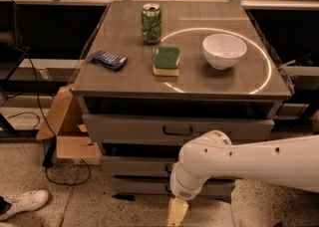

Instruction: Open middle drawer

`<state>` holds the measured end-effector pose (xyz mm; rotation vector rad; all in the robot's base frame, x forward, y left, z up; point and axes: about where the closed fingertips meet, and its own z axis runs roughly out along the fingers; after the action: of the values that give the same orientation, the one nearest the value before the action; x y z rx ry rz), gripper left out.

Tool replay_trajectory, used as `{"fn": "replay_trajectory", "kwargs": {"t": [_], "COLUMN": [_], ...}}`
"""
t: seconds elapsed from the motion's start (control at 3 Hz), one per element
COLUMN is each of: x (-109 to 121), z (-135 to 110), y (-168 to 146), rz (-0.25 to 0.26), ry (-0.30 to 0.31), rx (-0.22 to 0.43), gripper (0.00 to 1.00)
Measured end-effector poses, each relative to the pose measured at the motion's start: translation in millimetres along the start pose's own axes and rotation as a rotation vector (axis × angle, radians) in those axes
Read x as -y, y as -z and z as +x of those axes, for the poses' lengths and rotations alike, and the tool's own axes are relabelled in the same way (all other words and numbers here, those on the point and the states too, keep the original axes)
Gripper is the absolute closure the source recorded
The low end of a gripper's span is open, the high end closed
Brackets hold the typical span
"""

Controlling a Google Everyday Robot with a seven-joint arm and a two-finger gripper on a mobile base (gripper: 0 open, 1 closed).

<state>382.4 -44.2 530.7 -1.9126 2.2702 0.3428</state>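
Note:
The grey cabinet has three drawer fronts, all shut. The middle drawer (134, 165) is a plain grey front below the wider top drawer (124, 127). Its small dark handle (168, 169) shows only at its left end; my white arm (239, 164) covers the rest and the drawer's right half. My gripper (177, 212) hangs at the bottom edge of the view, below and in front of the lowest drawer (139, 186), pointing down at the floor. It touches no handle.
On the cabinet top (124, 79) stand a green can (151, 23), a green-and-yellow sponge (166, 60), a white bowl (224, 50) and a blue packet (107, 59). A cardboard box (67, 134) and cables lie left of the cabinet. A white shoe (22, 204) is at the lower left.

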Motion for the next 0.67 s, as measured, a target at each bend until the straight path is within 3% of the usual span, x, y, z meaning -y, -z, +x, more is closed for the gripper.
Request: {"fn": "replay_trajectory", "kwargs": {"t": [0.67], "x": [6.5], "z": [3.2], "y": [-9.9], "rz": [-0.008], "ry": [-0.009], "rx": [0.031], "gripper": [0.00]}}
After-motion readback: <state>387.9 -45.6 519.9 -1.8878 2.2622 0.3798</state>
